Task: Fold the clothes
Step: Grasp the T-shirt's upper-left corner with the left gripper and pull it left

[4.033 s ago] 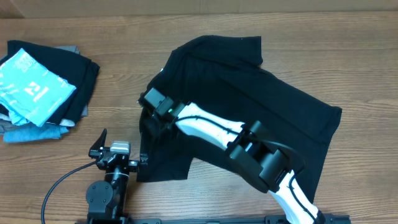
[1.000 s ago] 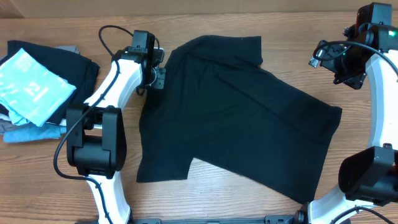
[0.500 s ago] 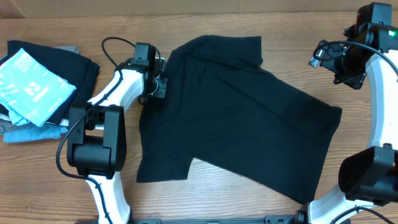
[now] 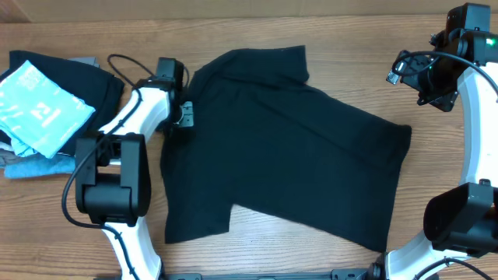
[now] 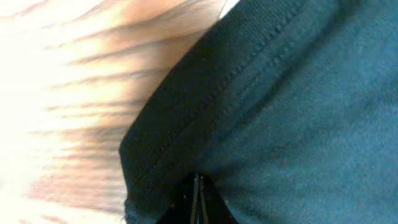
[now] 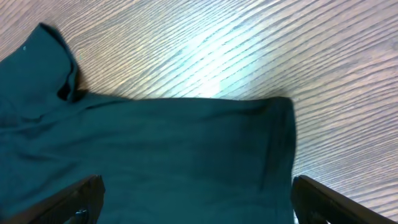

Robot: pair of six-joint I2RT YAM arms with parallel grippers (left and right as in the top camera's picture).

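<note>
Lying unfolded across the middle of the table (image 4: 257, 253), the black shirt (image 4: 288, 148) is spread nearly flat, so no fold looks made yet. At its 9 o'clock side the left gripper (image 4: 185, 115) has its fingers pinched tight on the hemmed edge, probably to tug the cloth straight. A pile of clothes (image 4: 47, 109) sits off at 10 o'clock. Farthest, at 2 o'clock, the right gripper (image 4: 424, 82) hovers spread wide and empty, clear of the cloth.

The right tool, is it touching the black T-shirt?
No, the right tool hangs over the table, apart from the black T-shirt.
</note>
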